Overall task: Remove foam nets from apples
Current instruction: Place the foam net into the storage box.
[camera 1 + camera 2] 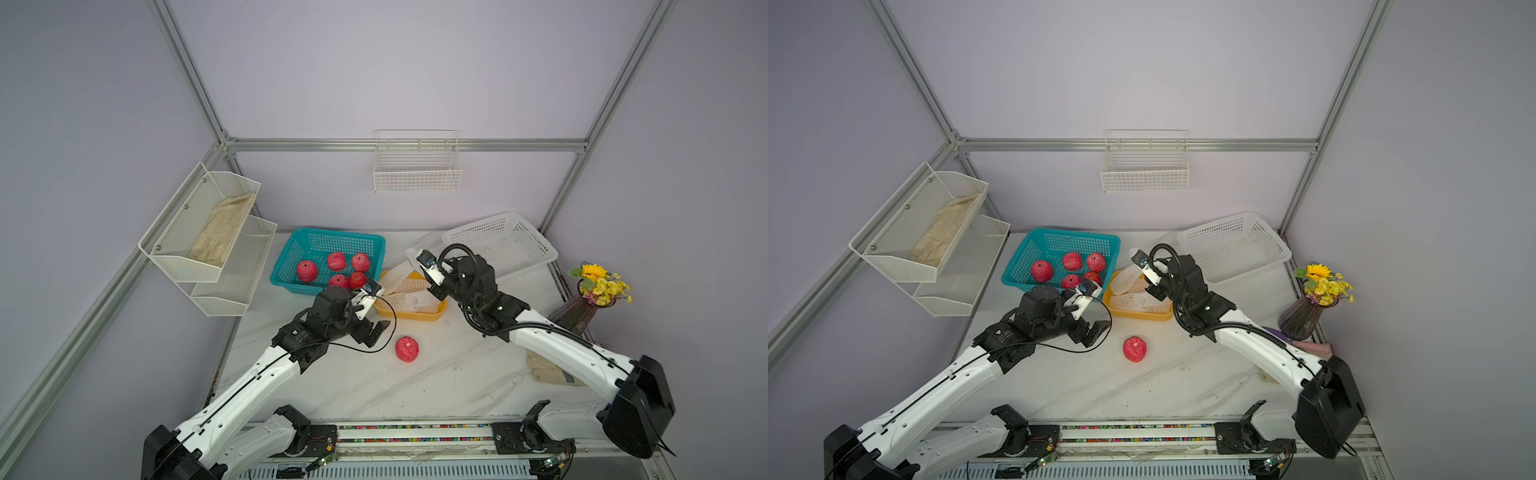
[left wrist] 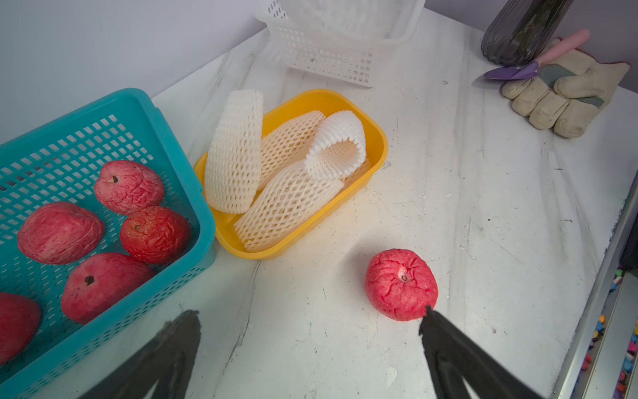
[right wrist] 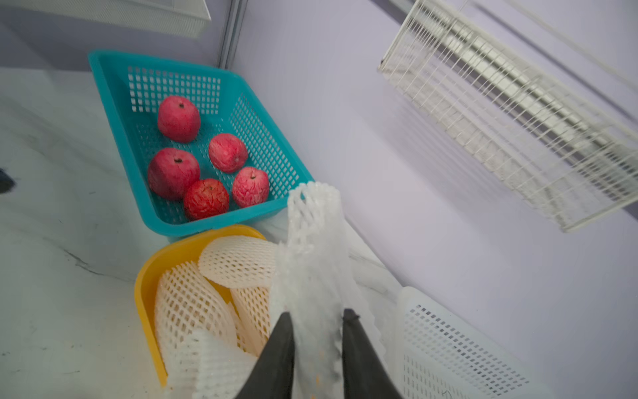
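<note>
Fingers [image 2: 445,349] of the left gripper [image 2: 310,312] stand wide apart with nothing between them, well above the table [image 1: 457,374]. That arm stretches in from the near left corner, forearm angled toward the middle, gripper turned to the right. Just beyond its tips a single bare apple [image 1: 407,349] sits on the marble top, stem dimple up. In both top views it is clear of the fingers.

Farther in, the right arm comes from the near right corner, elbow raised, and bends over the yellow tray [image 1: 411,316]. The right gripper [image 3: 317,314] has its two fingers pressed in on either side of one foam net [image 3: 310,241], which runs between them and sticks out past the tips (it is blurred in the wrist view). Four more foam nets [image 2: 290,203] lie heaped in the tray, one of them leaning over its rim. They overlap, so five in all is what I can count.

Just left of the tray and a little farther back sits the teal basket [image 1: 340,241], with five apples [image 1: 307,271] in it, all bare. That makes six apples altogether. A white basket [image 1: 498,245] stands at the back right, and a wire basket [image 1: 417,170] hangs on the back wall.
</note>
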You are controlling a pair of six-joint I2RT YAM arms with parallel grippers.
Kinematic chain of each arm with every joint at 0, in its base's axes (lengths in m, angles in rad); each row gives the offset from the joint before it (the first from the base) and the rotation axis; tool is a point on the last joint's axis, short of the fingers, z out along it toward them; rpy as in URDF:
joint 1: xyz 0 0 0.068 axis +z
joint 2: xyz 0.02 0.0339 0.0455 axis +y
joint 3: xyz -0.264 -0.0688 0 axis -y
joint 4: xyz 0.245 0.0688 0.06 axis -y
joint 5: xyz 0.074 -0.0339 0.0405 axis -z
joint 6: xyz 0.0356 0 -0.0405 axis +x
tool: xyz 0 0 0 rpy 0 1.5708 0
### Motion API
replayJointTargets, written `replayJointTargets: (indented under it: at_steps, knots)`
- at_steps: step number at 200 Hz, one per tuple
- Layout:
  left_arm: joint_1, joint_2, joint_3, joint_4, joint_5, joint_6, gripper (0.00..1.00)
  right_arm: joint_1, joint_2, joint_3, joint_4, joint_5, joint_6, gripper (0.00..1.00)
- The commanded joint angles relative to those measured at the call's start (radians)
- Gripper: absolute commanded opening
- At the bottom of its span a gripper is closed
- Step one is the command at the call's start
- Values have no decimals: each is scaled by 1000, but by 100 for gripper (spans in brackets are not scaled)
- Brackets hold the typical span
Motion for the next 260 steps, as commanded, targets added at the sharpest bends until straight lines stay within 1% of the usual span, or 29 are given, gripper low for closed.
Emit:
replayJointTargets:
  at_steps: [1,12,26,40,54,75,90,108,135,164,194,213,235,245,260]
  knots:
    - [6,7,-18,15,28,16,100,-88,111,56,-22,-36,-32,26]
    - [5,11,-19,10,35,21,100,-110,164,67,-12,-67,-53,25]
    - [5,16,-18,2,37,26,100,-113,218,77,-12,-93,-94,25]
    - [5,21,-18,-6,32,38,100,-115,258,84,-25,-137,-101,25]
    - [5,30,-17,-12,32,46,100,-117,279,80,-39,-194,-110,25]
    - [4,46,-12,-19,41,57,100,-117,309,75,-59,-246,-118,26]
    - [4,61,-7,-22,47,69,100,-117,328,76,-72,-277,-119,29]
    - [5,78,5,-24,60,80,100,-120,356,82,-73,-284,-113,34]
    - [4,109,19,-23,75,91,100,-147,405,118,-64,-387,-70,34]
    - [3,126,30,-24,92,92,100,-154,477,173,-80,-418,-54,32]
    - [4,128,30,-22,98,88,100,-176,504,142,-60,-469,-38,32]
    - [3,129,30,-21,104,91,100,-191,495,122,-59,-490,-18,32]
    - [2,134,29,-21,121,94,100,-197,451,94,-62,-487,-14,39]
    - [3,140,29,-21,123,94,100,-201,425,76,-57,-498,-21,47]
    - [-3,155,33,-24,119,95,100,-203,396,73,-45,-514,-9,54]
